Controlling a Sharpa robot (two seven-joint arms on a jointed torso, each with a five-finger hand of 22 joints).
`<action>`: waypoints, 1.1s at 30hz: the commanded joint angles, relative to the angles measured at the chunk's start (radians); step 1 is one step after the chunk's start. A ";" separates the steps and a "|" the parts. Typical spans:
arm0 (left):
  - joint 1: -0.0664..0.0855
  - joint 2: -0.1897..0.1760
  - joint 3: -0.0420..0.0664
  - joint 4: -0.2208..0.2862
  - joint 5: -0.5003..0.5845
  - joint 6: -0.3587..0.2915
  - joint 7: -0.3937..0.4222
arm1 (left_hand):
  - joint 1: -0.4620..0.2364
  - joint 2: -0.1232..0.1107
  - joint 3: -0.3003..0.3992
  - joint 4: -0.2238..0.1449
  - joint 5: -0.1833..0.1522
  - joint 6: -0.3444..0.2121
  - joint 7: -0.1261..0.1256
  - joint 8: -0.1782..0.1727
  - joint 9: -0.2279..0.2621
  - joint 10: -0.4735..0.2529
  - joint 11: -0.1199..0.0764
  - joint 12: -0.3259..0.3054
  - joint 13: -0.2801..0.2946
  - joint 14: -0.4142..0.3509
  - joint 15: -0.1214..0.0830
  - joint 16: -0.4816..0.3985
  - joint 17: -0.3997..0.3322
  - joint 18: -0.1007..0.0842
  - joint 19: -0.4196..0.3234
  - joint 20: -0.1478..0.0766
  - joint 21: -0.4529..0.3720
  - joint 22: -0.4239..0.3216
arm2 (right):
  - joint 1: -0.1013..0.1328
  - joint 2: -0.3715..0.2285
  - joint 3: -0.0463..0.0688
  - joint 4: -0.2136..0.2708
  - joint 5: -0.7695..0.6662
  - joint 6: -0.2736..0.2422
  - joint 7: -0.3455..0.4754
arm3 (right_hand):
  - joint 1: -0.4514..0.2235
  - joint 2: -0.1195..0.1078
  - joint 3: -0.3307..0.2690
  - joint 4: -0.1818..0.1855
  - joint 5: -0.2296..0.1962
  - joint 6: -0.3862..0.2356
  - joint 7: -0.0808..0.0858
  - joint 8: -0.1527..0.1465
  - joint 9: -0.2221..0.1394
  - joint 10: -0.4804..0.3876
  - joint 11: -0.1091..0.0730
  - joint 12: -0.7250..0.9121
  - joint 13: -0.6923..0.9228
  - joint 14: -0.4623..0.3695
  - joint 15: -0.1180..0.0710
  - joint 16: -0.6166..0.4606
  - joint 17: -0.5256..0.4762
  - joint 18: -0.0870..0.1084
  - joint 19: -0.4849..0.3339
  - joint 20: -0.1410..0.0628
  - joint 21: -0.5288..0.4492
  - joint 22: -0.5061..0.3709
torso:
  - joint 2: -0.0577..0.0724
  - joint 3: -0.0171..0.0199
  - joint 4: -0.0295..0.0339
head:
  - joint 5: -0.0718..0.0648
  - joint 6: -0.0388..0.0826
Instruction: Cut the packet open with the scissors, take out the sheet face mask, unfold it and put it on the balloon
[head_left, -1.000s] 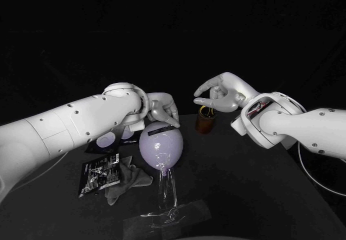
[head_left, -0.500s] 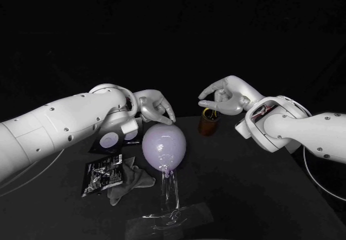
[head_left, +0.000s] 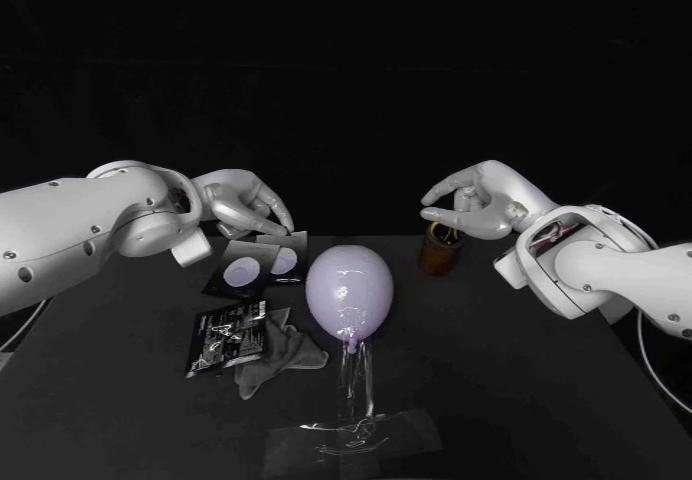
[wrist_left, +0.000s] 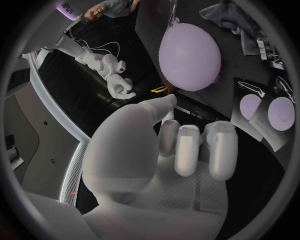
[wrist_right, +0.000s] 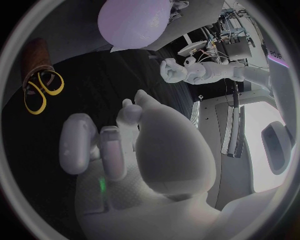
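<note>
A pale purple balloon stands on a clear stand taped to the table; it is bare. My left hand hovers left of and above the balloon, fingers loosely curled, holding nothing. My right hand hangs just above a brown cup, fingers loosely curved and empty. The yellow-handled scissors stand in that cup. A black packet lies left of the stand, with a crumpled grey sheet mask beside it. The left wrist view shows the left hand, the balloon and the right hand.
Two dark backing cards, each with one pale round patch, lie behind the packet, under my left hand; they also appear as the cards in the left wrist view. The table's left edge runs well away from the packet.
My left hand has drawn away from the balloon's top, to the left and upward. My right hand stays above the cup. The camera has shifted a little.
</note>
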 joint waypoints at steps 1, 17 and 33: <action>0.003 -0.053 -0.002 0.019 -0.007 0.034 -0.039 | -0.013 -0.001 0.009 -0.002 -0.001 -0.002 0.002 0.006 0.005 0.009 0.000 0.001 0.001 0.108 0.006 0.006 0.263 -0.010 0.042 -0.006 -0.001 0.188 | -0.007 0.008 0.000 -0.003 -0.002 0.001 0.017 | -0.005 0.001 0.005 -0.001 -0.003 -0.007 -0.001 0.004 0.001 0.157 -0.021 0.490 0.750 0.099 -0.003 0.003 0.219 -0.007 0.035 0.001 0.002 0.192 | -0.004 -0.0054 0.0054 | 0.039 -0.004; -0.069 -0.255 -0.060 0.027 -0.106 -0.015 -0.067 | -0.035 -0.005 0.018 -0.008 -0.001 0.001 -0.002 0.014 0.013 0.015 -0.002 0.003 0.004 0.108 0.004 0.006 0.263 -0.010 0.044 -0.007 0.000 0.190 | -0.025 0.031 0.000 -0.013 -0.002 0.010 0.024 | -0.004 0.001 0.006 -0.002 -0.004 -0.008 -0.001 0.004 0.001 0.156 -0.021 0.489 0.749 0.099 -0.002 0.003 0.219 -0.007 0.035 0.001 0.002 0.192 | -0.007 -0.0049 0.0072 | 0.208 -0.037; -0.138 -0.262 -0.090 0.004 -0.165 -0.189 -0.059 | -0.070 -0.036 0.023 0.005 -0.002 -0.097 0.018 -0.049 -0.016 -0.175 0.010 -0.183 -0.273 0.108 0.013 0.006 0.263 0.009 -0.018 -0.003 -0.036 0.113 | -0.039 0.051 0.000 -0.021 -0.001 0.017 0.031 | -0.003 0.001 0.008 -0.003 -0.008 -0.012 0.001 0.003 0.001 0.150 -0.020 0.480 0.742 0.099 -0.002 0.003 0.217 -0.005 0.032 0.002 -0.005 0.190 | -0.005 -0.0028 0.0071 | 0.310 -0.057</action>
